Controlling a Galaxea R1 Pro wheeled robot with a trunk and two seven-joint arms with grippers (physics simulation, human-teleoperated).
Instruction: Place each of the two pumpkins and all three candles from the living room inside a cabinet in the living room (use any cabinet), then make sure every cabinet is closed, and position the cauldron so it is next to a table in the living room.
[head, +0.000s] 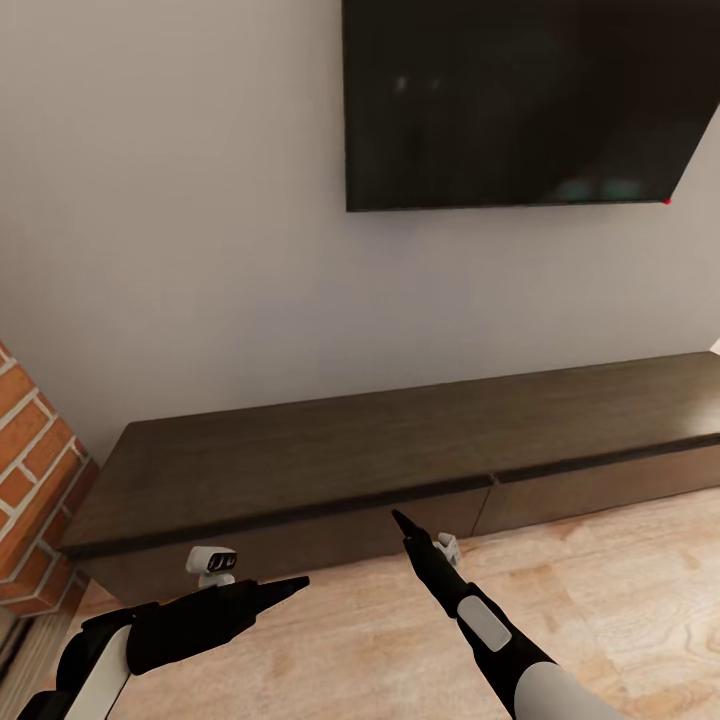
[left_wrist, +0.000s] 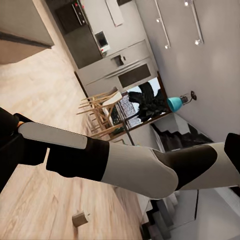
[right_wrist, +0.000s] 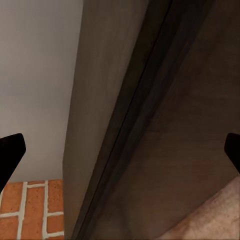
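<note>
The cabinet (head: 350, 450) is a long low dark-brown unit against the wall, and its plain front panels look shut. My right gripper (head: 400, 522) points at the front panel close below the top's edge. In the right wrist view it (right_wrist: 120, 150) stands open, with the fingertips (right_wrist: 10, 155) at both frame edges and the cabinet (right_wrist: 165, 125) close ahead. My left gripper (head: 295, 583) hovers low over the floor, pointing right, apparently open and empty. A small beige-grey stub, likely a candle (left_wrist: 80, 218), lies on the plank floor. Pumpkins, cauldron and table are out of view.
A black TV (head: 530, 100) hangs on the wall above the cabinet. The red-brick fireplace (head: 30, 450) stands at the cabinet's left end. My right arm (left_wrist: 125, 162) crosses the left wrist view, with grey kitchen units (left_wrist: 115, 65) and wooden chairs (left_wrist: 100, 107) far behind.
</note>
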